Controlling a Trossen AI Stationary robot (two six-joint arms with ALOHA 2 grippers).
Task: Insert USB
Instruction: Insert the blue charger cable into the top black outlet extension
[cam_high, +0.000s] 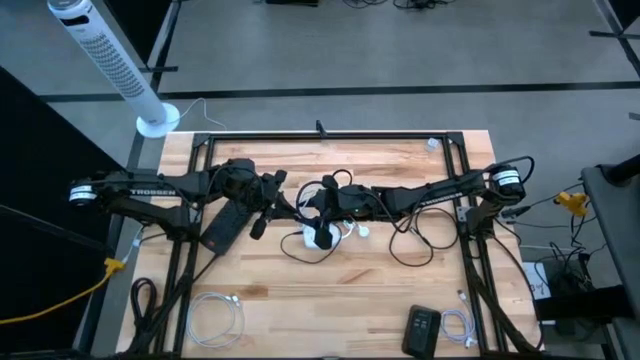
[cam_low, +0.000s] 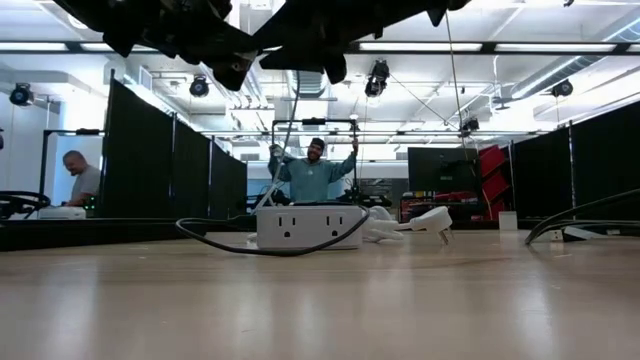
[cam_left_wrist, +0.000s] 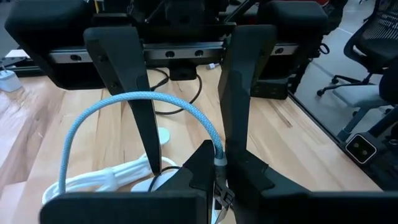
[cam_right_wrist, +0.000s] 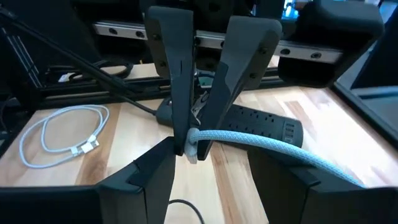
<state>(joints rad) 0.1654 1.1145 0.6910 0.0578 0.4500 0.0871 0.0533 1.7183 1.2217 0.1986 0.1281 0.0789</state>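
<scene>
Both arms meet over the middle of the wooden table (cam_high: 400, 300), above a white power strip (cam_low: 310, 226) that rests on the tabletop with its outlets facing the low camera. The left gripper (cam_right_wrist: 191, 148) pinches the white USB plug (cam_right_wrist: 192, 151) of a light blue braided cable (cam_right_wrist: 273, 149) between its fingertips; the cable's long axis runs roughly level, away from the fingers. The right gripper is partly open and holds nothing. A black power strip (cam_right_wrist: 261, 124) lies on the table beyond. A coiled white cable (cam_right_wrist: 62, 134) lies near the table's edge.
</scene>
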